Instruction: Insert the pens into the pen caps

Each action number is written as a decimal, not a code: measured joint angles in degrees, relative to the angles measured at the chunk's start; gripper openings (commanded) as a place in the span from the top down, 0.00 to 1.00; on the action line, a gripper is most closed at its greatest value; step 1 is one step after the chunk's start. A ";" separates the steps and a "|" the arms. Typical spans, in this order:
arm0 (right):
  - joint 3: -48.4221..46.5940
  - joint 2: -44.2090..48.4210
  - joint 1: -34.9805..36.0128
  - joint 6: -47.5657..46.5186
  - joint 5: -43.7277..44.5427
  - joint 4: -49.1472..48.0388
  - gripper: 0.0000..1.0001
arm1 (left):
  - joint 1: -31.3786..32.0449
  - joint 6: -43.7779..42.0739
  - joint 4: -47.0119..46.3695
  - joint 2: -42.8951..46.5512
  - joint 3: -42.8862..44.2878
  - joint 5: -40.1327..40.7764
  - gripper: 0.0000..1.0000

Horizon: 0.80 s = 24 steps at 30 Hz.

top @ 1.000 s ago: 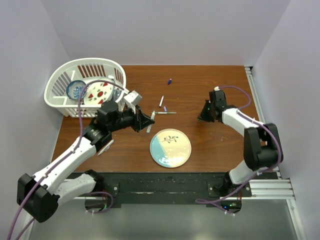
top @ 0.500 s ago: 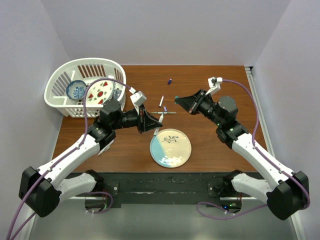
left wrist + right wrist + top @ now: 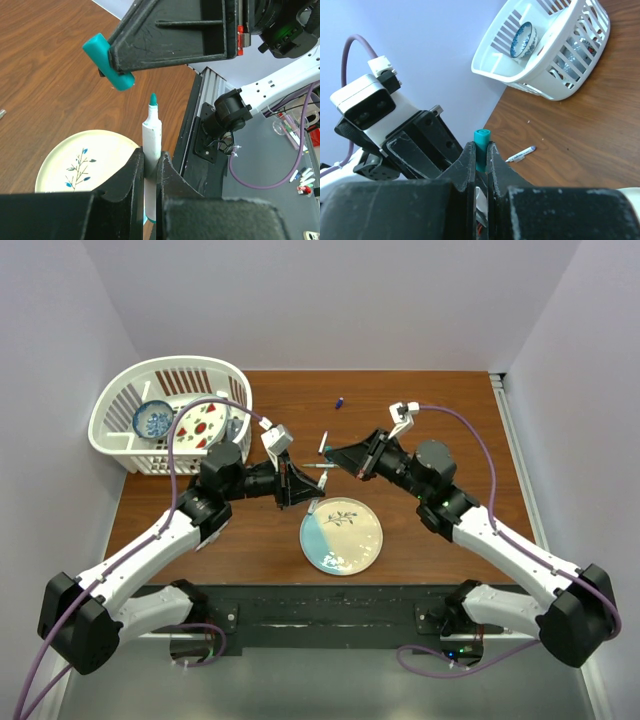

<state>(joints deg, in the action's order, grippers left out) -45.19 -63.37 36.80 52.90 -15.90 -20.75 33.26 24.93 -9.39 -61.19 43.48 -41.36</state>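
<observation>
Left pincer (image 3: pixel 150 161): clenched on white pen (image 3: pixel 151 131), tip up.
Right pincer (image 3: pixel 479 150): clenched on teal cap (image 3: pixel 108 62), at tip's 10 o'clock.
Risk: cap lies crosswise; you could jam or drop it.

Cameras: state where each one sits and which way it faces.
Top external: above and behind the bases, looking down at the table; both arms show.
Left wrist: looks past the left gripper and its pen toward the plate.
Right wrist: looks past the right gripper toward the basket.
Shared: both wrist views show the teal cap.
</observation>
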 measured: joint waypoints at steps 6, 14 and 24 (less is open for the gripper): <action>-0.13 0.09 1.90 -0.04 1.22 -0.15 1.00 | -0.20 0.07 0.00 0.02 0.00 -0.04 1.00; -0.13 2.25 3.10 -0.59 3.41 0.66 1.00 | -0.57 0.94 0.00 0.59 -0.26 0.00 1.00; -0.13 3.06 4.00 -1.25 4.52 0.72 1.00 | -0.63 1.07 -0.04 1.16 -0.26 0.02 1.00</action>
<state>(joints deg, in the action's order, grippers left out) -45.32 -60.31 40.80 51.66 -11.38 -20.03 32.62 26.00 -9.43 -60.03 43.22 -41.34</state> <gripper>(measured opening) 0.052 0.106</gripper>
